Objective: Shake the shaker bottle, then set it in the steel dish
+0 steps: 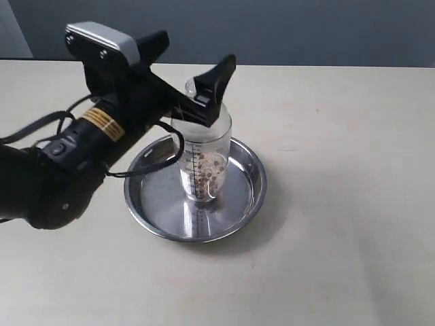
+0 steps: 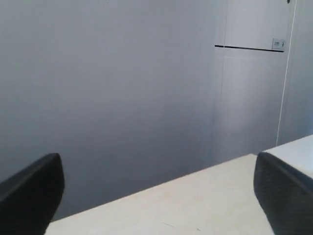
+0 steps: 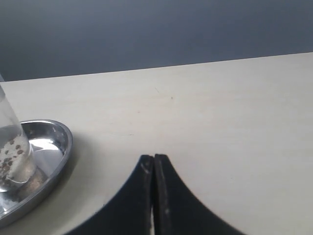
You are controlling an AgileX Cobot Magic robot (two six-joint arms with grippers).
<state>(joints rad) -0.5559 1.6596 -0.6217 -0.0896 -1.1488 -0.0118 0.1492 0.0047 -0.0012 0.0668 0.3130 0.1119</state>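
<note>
This looks like a robot lab or a test room, not a home or a kitchen. A big black robot arm (image 1: 68,170) with loose wires (image 1: 42,123) and a grey camera (image 1: 102,41) on top works at a plain, pale table (image 1: 340,136), where a shaker bottle (image 1: 204,153) stands in a steel dish (image 1: 255,170). Behind the table is a bare grey wall (image 2: 122,88) and a white panel (image 2: 252,107) with a thin black line (image 2: 244,47) across it and a tiny label (image 2: 278,43), like in a work building.
</note>
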